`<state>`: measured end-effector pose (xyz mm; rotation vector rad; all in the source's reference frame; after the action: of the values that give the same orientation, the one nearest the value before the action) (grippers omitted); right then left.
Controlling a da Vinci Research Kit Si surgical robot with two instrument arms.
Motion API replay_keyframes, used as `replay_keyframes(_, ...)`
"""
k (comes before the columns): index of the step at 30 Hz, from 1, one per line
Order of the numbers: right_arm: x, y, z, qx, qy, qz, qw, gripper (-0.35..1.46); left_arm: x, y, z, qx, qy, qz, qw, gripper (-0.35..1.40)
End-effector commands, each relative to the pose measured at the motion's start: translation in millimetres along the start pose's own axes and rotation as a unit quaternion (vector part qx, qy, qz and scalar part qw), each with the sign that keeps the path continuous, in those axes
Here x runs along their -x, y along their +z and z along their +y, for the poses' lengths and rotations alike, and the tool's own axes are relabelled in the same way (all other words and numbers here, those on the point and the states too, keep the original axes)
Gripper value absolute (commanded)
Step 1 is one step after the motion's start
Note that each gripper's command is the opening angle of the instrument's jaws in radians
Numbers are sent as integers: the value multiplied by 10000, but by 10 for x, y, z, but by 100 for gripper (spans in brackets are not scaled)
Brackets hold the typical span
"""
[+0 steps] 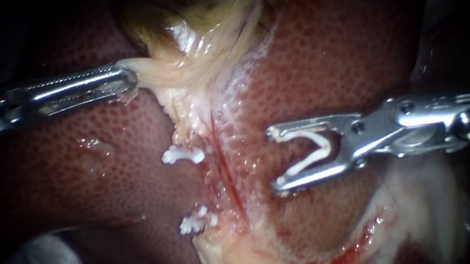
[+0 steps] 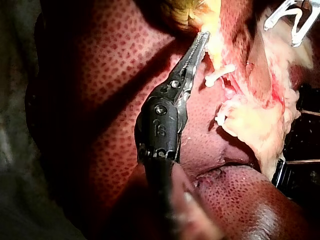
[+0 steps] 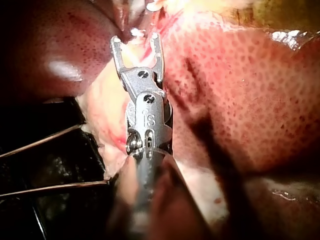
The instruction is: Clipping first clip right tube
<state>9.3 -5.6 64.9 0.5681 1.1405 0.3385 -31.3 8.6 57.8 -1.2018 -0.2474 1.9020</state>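
While the left instrument [image 1: 131, 79] has its jaws closed together on the pale tissue [image 1: 167, 77] at the neck of the gallbladder [image 1: 195, 10], the right instrument [image 1: 273, 158] stands over the liver [image 1: 322, 54] with its jaws spread wide. Between those jaws sits a white clip [image 1: 317, 146], itself open in a V. One leg lies along each jaw and the hinge sits back toward the throat, so both jaws bear on the clip and on nothing else. The two jaw tips point toward the strip of pale, wet tissue that runs down from the gallbladder, but they stop short of it, with bare liver showing between them.

In that strip the right tube [image 1: 225, 163] shows as a thin red-streaked strand running downward. It lies near the open tips yet apart from them, and no part of it is inside the clip. Just left of it, two more clips are already closed on the tissue: an upper clip [image 1: 183, 155] and a lower clip [image 1: 197, 220].

The left wrist view shows the left instrument [image 2: 204, 36] with its toothed jaws together, their tips buried in the yellowish tissue. The right wrist view shows the right instrument [image 3: 135, 39] with a broad gap between its two prongs and the tissue strip just ahead of them
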Motion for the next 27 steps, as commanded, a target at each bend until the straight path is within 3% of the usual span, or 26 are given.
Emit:
replay_keyframes(1, 5, 5, 2, 2, 42, -38, 10000, 50, 0, 0, 0, 2, -1, 1, 10000, -35)
replay_keyframes(7, 62, 57, 20, 20, 319, -235, 9992, 50, 1, 0, 0, -1, 0, 2, 10000, -35)
replay_keyframes(13, 101, 96, 34, 28, 528, -418, 9977, 49, 1, 0, 0, -2, 0, 2, 10000, -35)
replay_keyframes(19, 112, 116, 37, -24, 655, -448, 9968, 49, 2, 1, 1, -8, 3, 4, 10000, -35)
replay_keyframes(27, 115, 133, 29, -287, 866, -496, 9946, 48, 2, 2, 1, -12, 4, 5, 10000, -35)
